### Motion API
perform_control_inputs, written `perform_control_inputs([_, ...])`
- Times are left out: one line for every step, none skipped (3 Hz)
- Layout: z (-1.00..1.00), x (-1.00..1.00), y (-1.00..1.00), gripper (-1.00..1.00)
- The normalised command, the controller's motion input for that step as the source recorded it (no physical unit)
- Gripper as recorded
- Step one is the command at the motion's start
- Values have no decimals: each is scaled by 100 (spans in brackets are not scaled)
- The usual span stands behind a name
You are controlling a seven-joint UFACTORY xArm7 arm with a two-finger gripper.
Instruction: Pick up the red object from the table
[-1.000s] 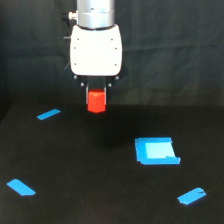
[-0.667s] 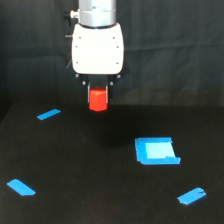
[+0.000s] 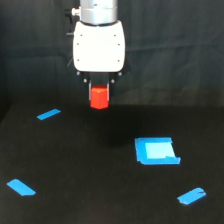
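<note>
The red object (image 3: 99, 97) is a small red-orange block held between the dark fingers of my gripper (image 3: 99, 95), under the white gripper body. It hangs in the air above the black table (image 3: 100, 170), clear of the surface. The gripper is shut on the block, and its upper part is visible between the fingers.
Blue tape strips lie on the table at the left (image 3: 48, 114), the lower left (image 3: 21, 187) and the lower right (image 3: 191, 196). A blue square patch (image 3: 156, 150) sits right of centre. A black curtain hangs behind.
The gripper has risen a little with the red block held in it. The tape pieces have not moved.
</note>
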Motion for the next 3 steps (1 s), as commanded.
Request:
perform_control_inputs([17, -3, -7, -100])
perform_control_inputs([13, -3, 1, -88])
perform_control_inputs([15, 10, -11, -100])
